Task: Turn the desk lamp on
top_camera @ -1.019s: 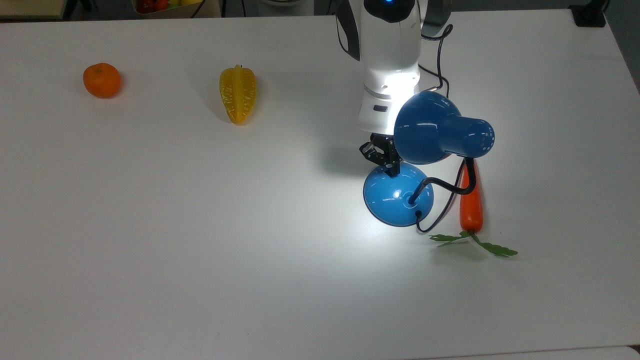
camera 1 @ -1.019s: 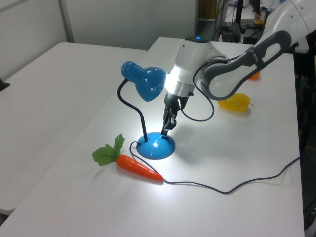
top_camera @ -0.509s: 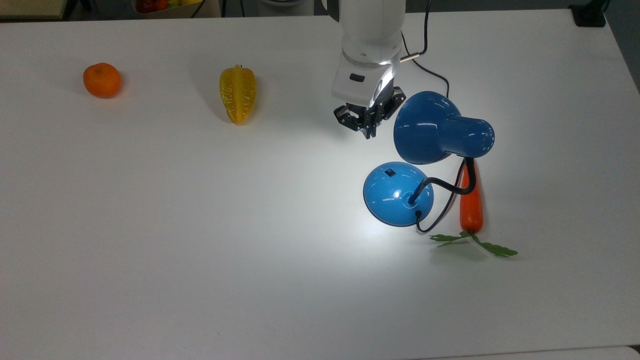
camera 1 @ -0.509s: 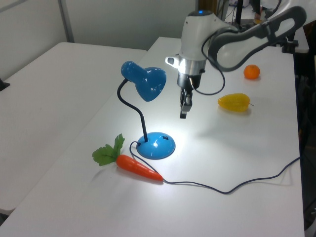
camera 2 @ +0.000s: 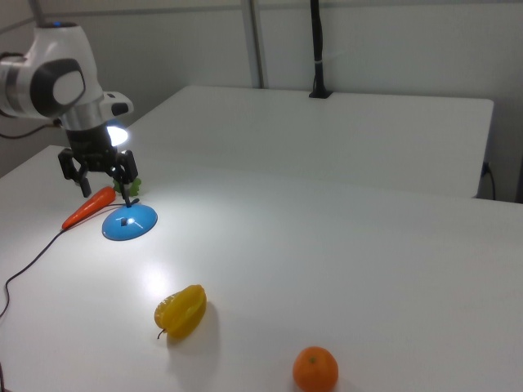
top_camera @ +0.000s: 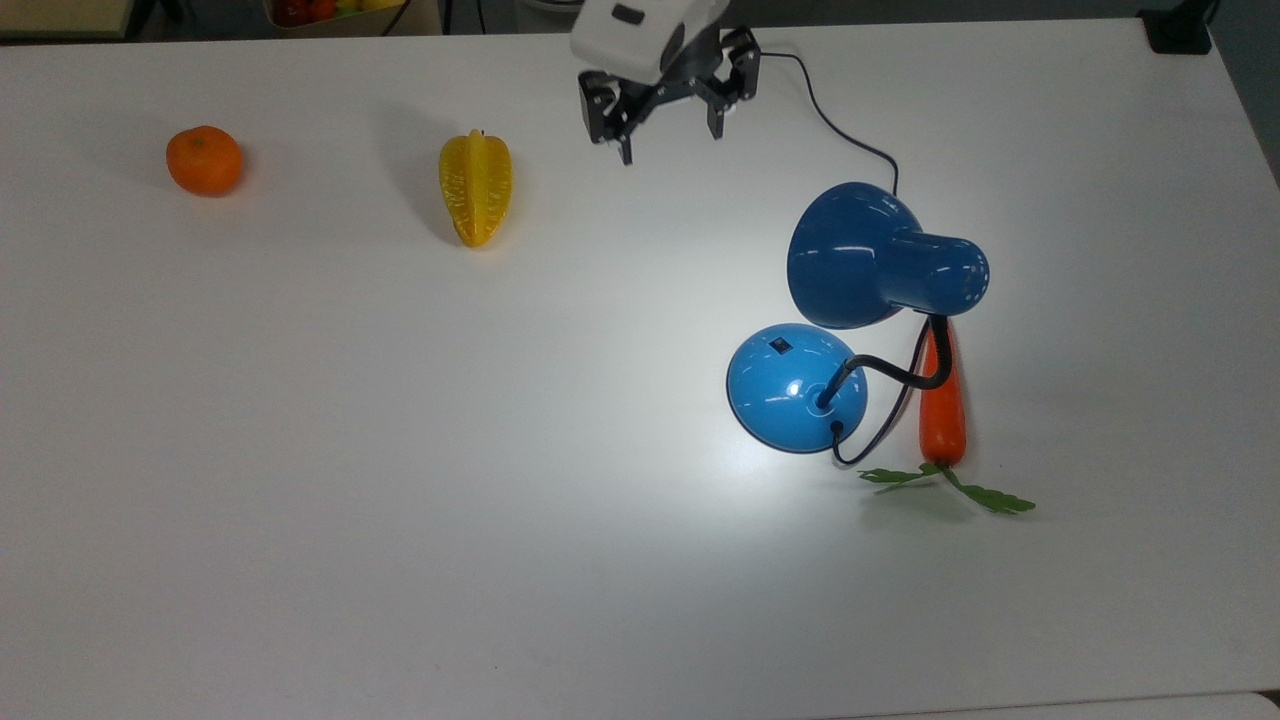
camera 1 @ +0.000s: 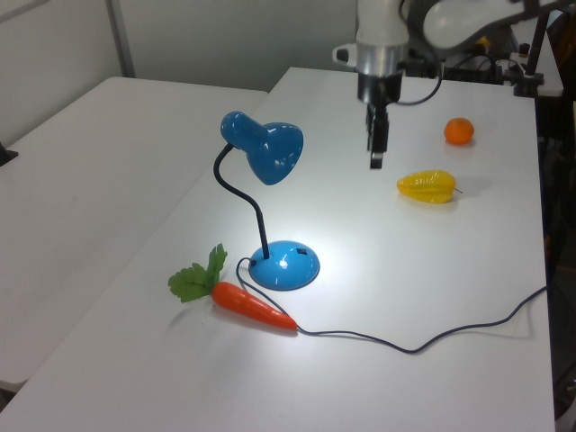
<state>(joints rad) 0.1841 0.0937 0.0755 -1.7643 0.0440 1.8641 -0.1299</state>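
The desk lamp (top_camera: 840, 330) stood on the white tabletop (top_camera: 400, 500), toward the right edge in the top view and roughly midway between the far and near edges. Its domed blue base (top_camera: 796, 388) rested flat, with the small black switch (top_camera: 780, 346) on the dome's upper slope. The black bendy neck (top_camera: 895, 372) rose from the base and carried the cone-shaped shade (top_camera: 870, 262), which tilted down over the base. A bright pool of light lay on the tabletop around the base, so the lamp was lit. Its thin black cord (camera 1: 423, 337) trailed off across the tabletop.

The gripper (top_camera: 668, 128) hung above the far edge of the tabletop in the top view, well apart from the lamp, its jaws spread wide and holding nothing.

A carrot (top_camera: 942, 405) with green leaves lay just beside the base, toward the right edge in the top view. A yellow starfruit (top_camera: 476, 187) and an orange (top_camera: 204, 160) lay well apart from the lamp, toward the far left corner in the top view.
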